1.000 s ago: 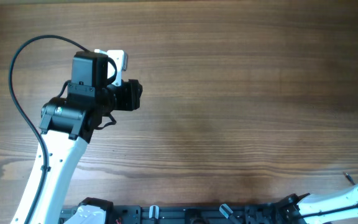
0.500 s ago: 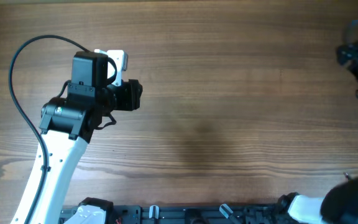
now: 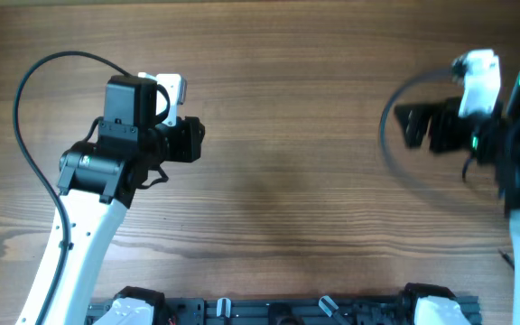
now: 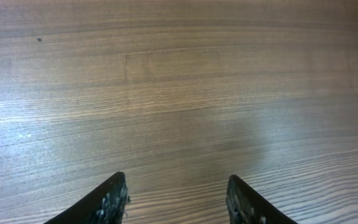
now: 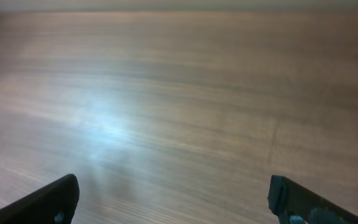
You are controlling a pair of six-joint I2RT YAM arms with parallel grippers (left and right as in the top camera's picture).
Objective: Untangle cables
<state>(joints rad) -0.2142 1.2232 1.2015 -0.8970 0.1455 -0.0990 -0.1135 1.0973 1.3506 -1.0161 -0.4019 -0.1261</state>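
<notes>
Wood-grain bench (image 3: 314, 199) under both. At left, left gripper (image 4: 176, 185): jaws partly spread, empty. At right, right gripper (image 5: 174, 186), blurred overhead: jaws spread wide, empty.

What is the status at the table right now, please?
Left tool open, empty. Right tool open wide, empty. Cables in view. Only wooden table under both tools.

The bench (image 3: 314, 117) is a brown wooden top whose grain runs from left to right, with a faint darker patch near its middle. A tiny dark speck (image 4: 39, 39) sits on the wood, and a black rail (image 3: 269, 311) runs along the near edge.
</notes>
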